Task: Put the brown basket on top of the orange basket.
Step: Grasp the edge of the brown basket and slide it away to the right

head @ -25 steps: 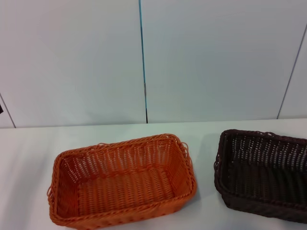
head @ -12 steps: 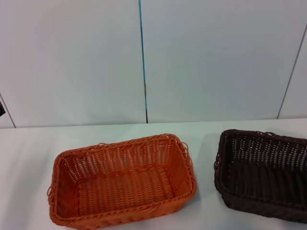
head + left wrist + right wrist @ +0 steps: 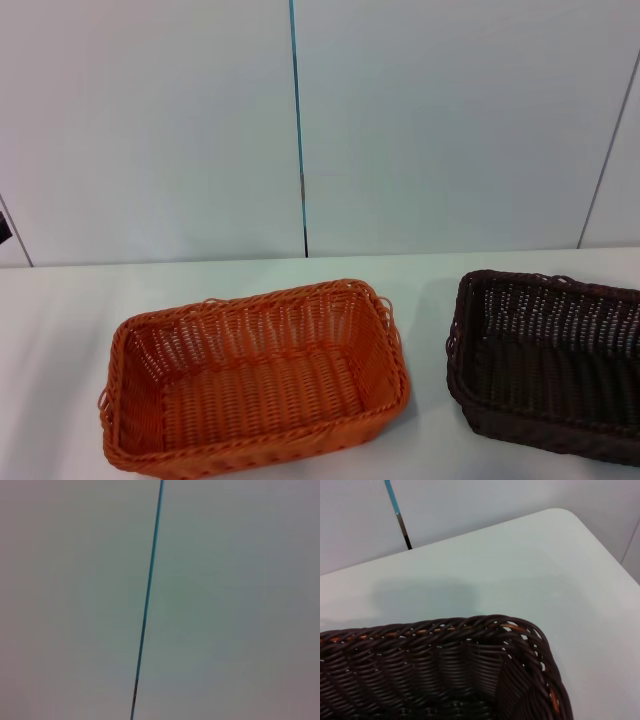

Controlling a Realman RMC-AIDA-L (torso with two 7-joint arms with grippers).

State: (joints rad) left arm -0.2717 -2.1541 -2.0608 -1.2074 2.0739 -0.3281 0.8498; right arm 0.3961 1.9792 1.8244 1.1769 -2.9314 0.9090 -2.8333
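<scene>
Orange basket (image 3: 255, 380) sits upright on white table (image 3: 60, 310), toward near edge, left of centre — empty, braided rim intact. Brown basket (image 3: 548, 362) rests upright near table's right edge, well apart from orange one, bare table between them. Right wrist view looks down on brown basket's corner (image 3: 470, 670) from close above, rounded table corner (image 3: 560, 535) beyond it. Left wrist view shows only pale wall panel (image 3: 225, 600) with blue seam (image 3: 148, 600). Neither gripper visible — state of both cannot be told.
</scene>
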